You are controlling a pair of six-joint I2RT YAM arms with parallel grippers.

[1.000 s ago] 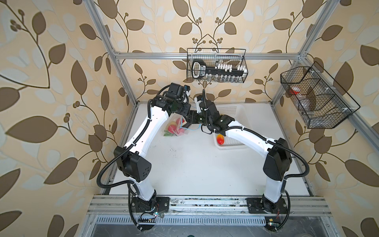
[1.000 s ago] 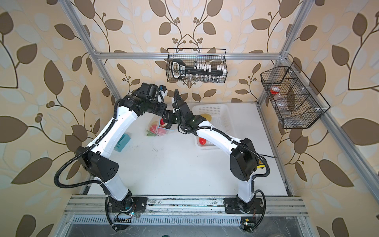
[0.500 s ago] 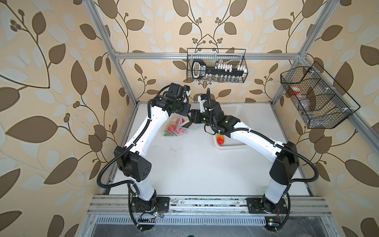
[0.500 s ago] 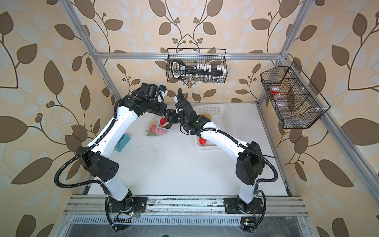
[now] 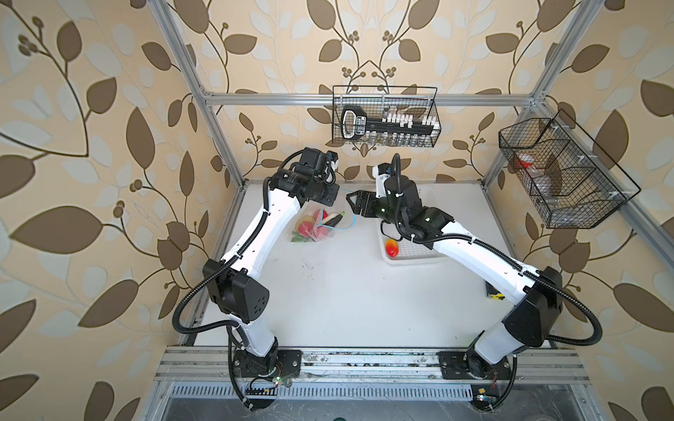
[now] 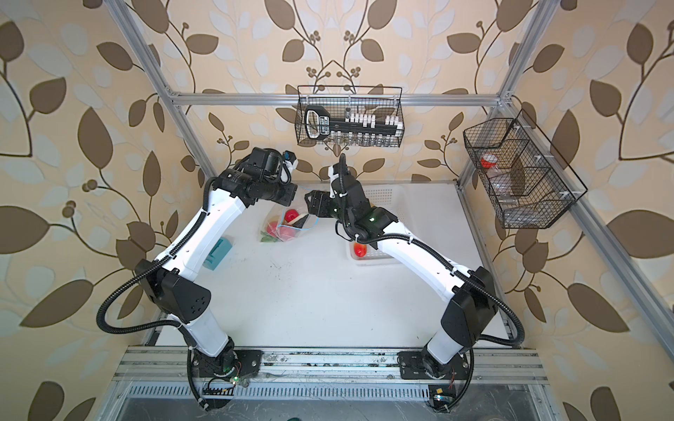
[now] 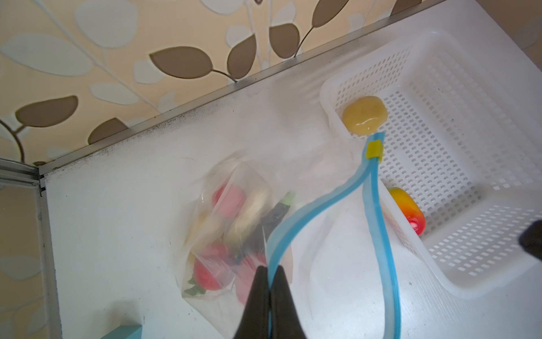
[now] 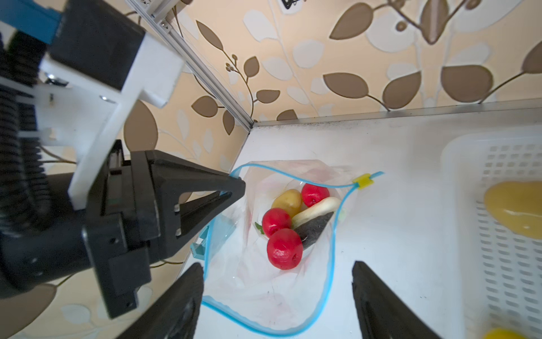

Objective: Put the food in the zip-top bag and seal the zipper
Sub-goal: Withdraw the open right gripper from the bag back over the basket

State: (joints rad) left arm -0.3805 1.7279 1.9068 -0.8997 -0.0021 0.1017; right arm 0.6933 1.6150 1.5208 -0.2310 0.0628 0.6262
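Note:
The clear zip-top bag [image 5: 313, 227] hangs open at the back left of the table. My left gripper [image 7: 268, 273] is shut on one side of the blue zipper [image 7: 378, 234] and holds the mouth up. The yellow slider [image 8: 362, 180] sits at the zipper's far end. Food inside the bag includes red tomatoes [image 8: 284, 249], a potato [image 8: 287, 201], a dark eggplant [image 8: 315, 226] and a white radish [image 8: 316, 210]. My right gripper [image 8: 277, 265] stands open over the bag mouth, holding nothing. A second potato [image 7: 365, 115] and a mango [image 7: 409, 210] lie in the white basket [image 7: 469, 146].
A teal block [image 6: 218, 253] lies by the left wall under the left arm. Two black wire baskets hang on the back wall [image 5: 386, 122] and the right wall [image 5: 558, 175]. A small black and yellow item [image 5: 494, 293] lies beside the right arm.
My right gripper has drawn back a little to the right from the bag mouth, and its elbow has swung outward. The left gripper keeps its hold in the same place.

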